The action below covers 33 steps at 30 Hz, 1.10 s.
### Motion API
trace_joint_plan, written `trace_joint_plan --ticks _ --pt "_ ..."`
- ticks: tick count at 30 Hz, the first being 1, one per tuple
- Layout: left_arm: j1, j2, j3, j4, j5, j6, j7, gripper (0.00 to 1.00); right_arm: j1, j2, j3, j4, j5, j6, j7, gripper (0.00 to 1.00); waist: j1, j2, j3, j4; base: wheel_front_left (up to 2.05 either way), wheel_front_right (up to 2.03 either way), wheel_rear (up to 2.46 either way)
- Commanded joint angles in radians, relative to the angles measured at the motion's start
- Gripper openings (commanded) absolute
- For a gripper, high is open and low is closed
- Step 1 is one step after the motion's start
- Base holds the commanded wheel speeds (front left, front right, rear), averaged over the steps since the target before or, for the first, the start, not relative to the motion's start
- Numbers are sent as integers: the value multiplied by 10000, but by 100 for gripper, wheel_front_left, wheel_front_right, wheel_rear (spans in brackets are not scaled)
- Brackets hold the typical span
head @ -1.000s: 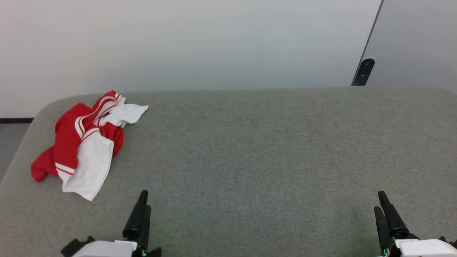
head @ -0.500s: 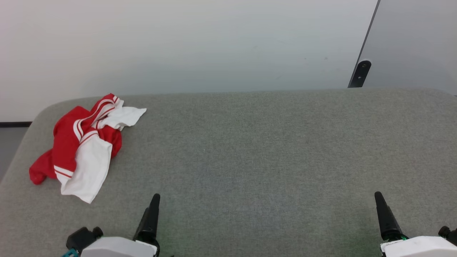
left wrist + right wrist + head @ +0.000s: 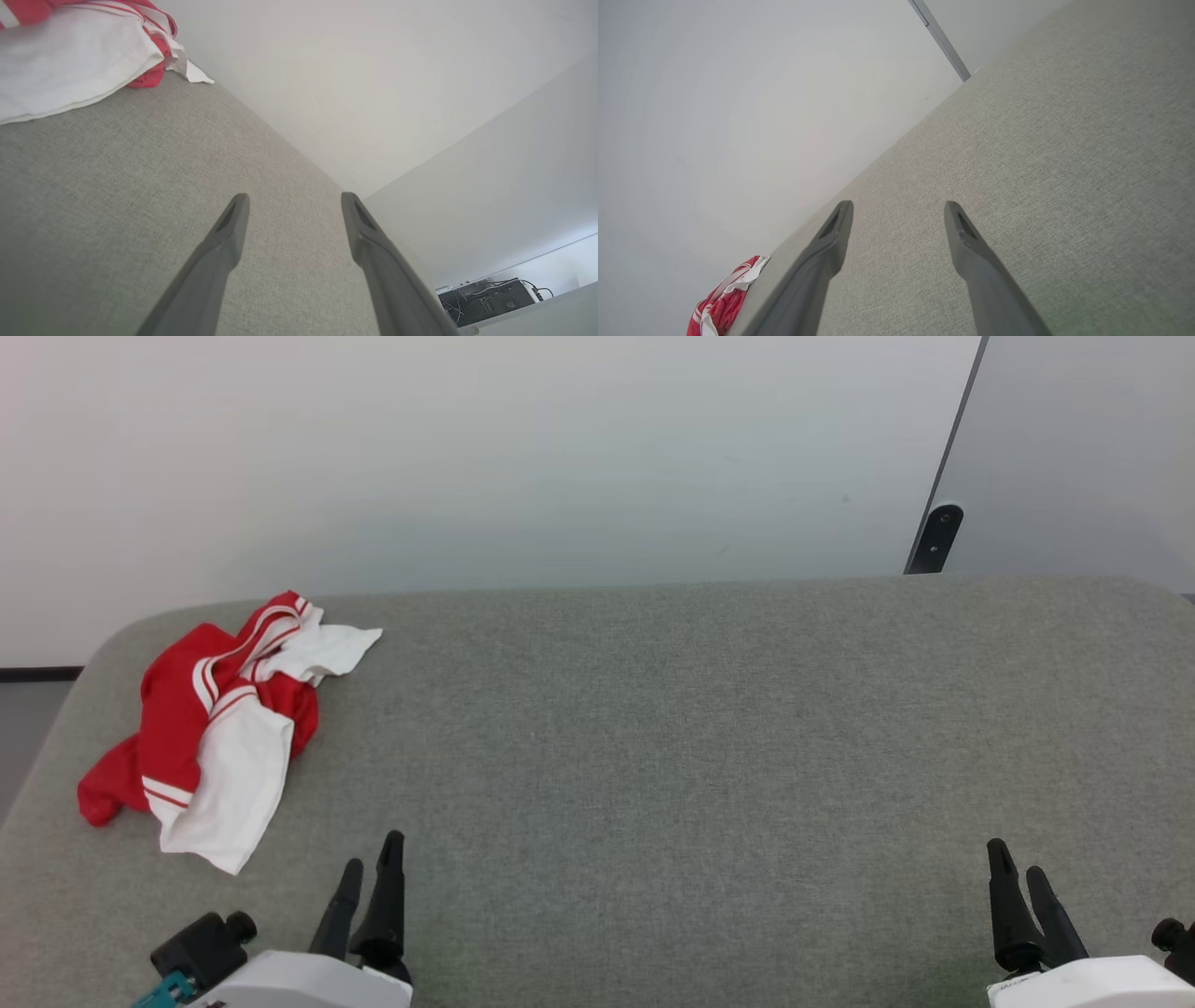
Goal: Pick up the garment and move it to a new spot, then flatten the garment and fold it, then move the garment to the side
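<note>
Head view is showing the red-and-white shirt (image 3: 215, 728) lying crumpled at ten o'clock on the grey counter (image 3: 653, 728), by its far edge under the white wall (image 3: 467, 457). Left jaws at seven o'clock, near the shirt, and right jaws at five, well apart, are hanging open and empty. A black bracket (image 3: 934, 537) is sitting at one o'clock.

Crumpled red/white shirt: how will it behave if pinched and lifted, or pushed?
Likely floppy: the garment lies in loose folds, so one pinch would probably leave most of it hanging. Probably light: the cloth looks thin. Pushed over the woven grey surface, it would likely bunch, not slide.
</note>
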Motion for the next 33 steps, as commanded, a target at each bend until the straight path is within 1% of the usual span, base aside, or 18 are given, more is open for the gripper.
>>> trace_joint_plan --ticks 1,8,13,16,23,33 --pt "-24 40 40 -200 336 -72 -91 100 11 -41 -39 -165 -293 -1 -96 100 0 0 -26 7 0 0 0" --pt "166 -5 169 -329 1557 -215 -311 100 175 -45 -173 -258 -1437 -2 -315 100 0 0 -169 45 0 0 0" --pt "275 67 100 -431 2570 -184 -468 100 295 -47 -341 -265 -2155 -2 -466 100 0 0 -270 96 0 0 0" --pt "305 208 -102 -468 3306 -89 -554 100 349 -48 -368 -269 -2531 -2 -554 100 0 0 -338 134 0 0 0" --pt "416 398 -393 -623 4298 183 -739 100 453 -52 -345 -137 -3329 -4 -747 100 0 0 -501 217 0 0 0" --pt "549 667 -793 -1065 5334 605 -996 100 439 -56 -309 24 -4579 -4 -997 100 0 0 -717 251 0 0 0"
